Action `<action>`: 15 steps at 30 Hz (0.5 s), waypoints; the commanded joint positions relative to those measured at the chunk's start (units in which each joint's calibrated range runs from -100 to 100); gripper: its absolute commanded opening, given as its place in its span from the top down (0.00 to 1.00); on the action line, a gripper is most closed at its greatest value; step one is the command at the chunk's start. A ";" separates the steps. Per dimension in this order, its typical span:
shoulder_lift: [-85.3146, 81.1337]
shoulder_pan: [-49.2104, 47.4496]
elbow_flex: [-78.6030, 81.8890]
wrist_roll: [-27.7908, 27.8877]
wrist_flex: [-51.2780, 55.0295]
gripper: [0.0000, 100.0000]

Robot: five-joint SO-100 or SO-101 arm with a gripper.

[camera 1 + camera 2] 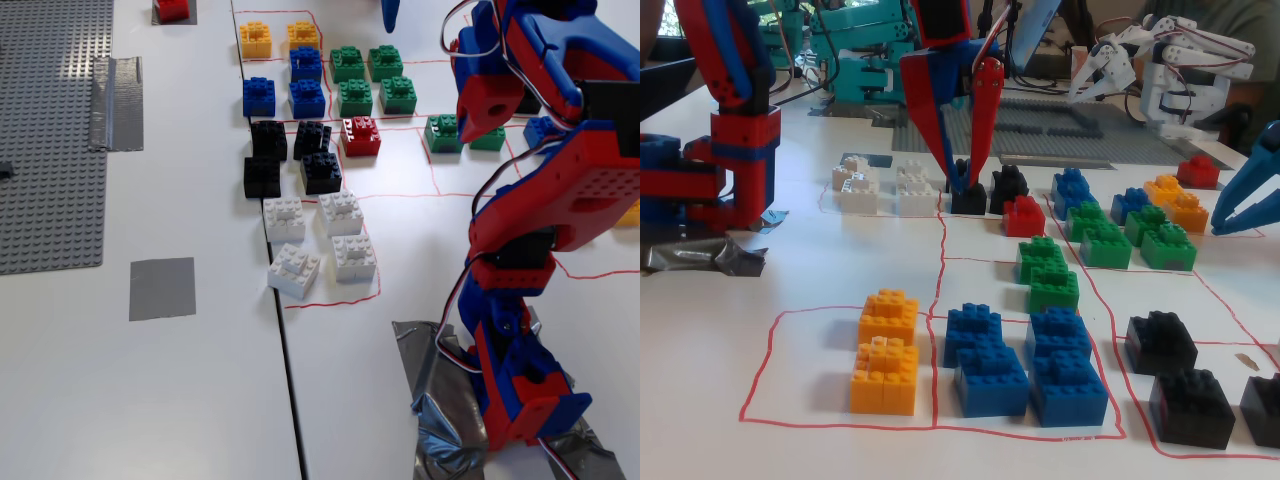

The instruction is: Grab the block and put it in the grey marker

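While lined up with a black brick (pixel 968 197) in a fixed view, hangs raised over the surface (pixel 200 400), arm (pixel 560 180) bent, with jaws slightly spread and gripping nothing. Leaves yellow blocks (pixel 255 40) untouched: two beside blue bricks (pixel 258 97), well apart from grey marker (pixel 162 288); two more (pixel 885 380) inside a red-outlined cell.

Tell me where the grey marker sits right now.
In a fixed view the grey marker lies flat on the white table at lower left, just below the grey studded baseplate and left of the white bricks, with nothing on it.
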 commanded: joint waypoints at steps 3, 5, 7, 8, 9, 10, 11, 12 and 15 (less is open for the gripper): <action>3.64 6.42 -1.36 -0.54 -4.40 1.00; 3.64 6.42 -1.36 -0.54 -4.40 1.00; 3.64 6.42 -1.36 -0.54 -4.40 1.00; 3.64 6.42 -1.36 -0.54 -4.40 1.00; 3.64 6.42 -1.36 -0.54 -4.40 1.00; 3.64 6.42 -1.36 -0.54 -4.40 1.00; 3.64 6.42 -1.27 -0.54 -4.40 1.00; 3.56 6.42 -1.27 -0.54 -4.40 1.00; 3.31 6.81 -1.09 -0.44 -4.40 1.00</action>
